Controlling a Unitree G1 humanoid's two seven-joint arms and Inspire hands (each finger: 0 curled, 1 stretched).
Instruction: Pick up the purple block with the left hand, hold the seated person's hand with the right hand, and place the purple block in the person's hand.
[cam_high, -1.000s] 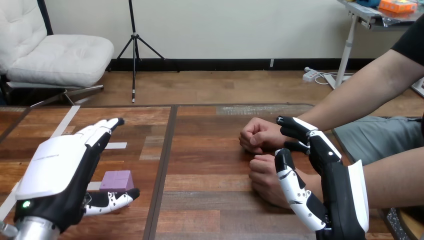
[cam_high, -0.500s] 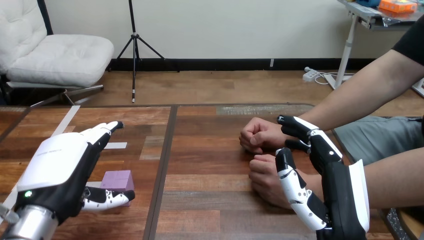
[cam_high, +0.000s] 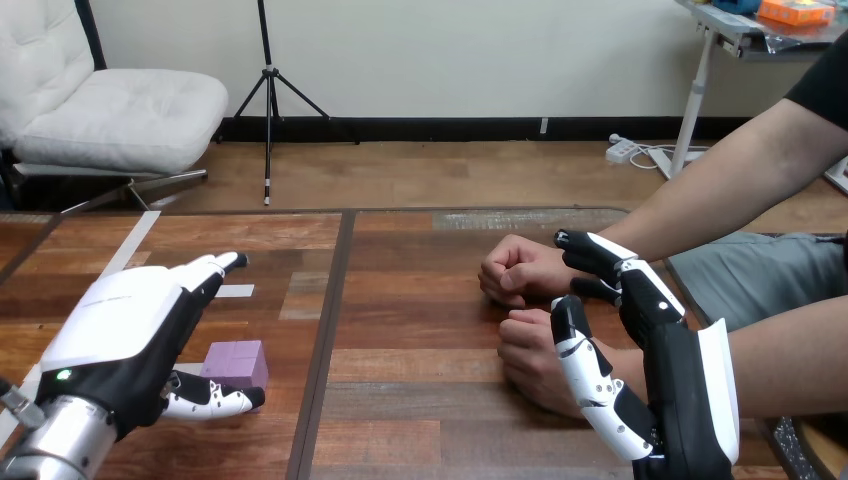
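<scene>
A: Where was the purple block (cam_high: 237, 361)?
B: Flat on the tabletop (cam_high: 420, 400), left half, toward the near edge, just left of the dark seam (cam_high: 322, 350).
A: And our left hand (cam_high: 120, 340)?
B: Just left of the block, by the near-left corner. Fingers were straight and pointed at the far edge, thumb stuck out sideways along the block's near face. We held nothing. We couldn't tell if the thumb tip touched the block.
A: And our right hand (cam_high: 660, 370)?
B: By the right edge, fingers loosely spread, not wrapped round anything. Its thumb lay across the wrist of the person's nearer hand (cam_high: 530, 355). Its fingertips reached the wrist of the person's farther hand (cam_high: 515, 268). We couldn't tell if either was touching or just over.
A: How did the person's hands lie?
B: Both were closed fists resting on the tabletop's right half, one behind the other, well apart from the block.
</scene>
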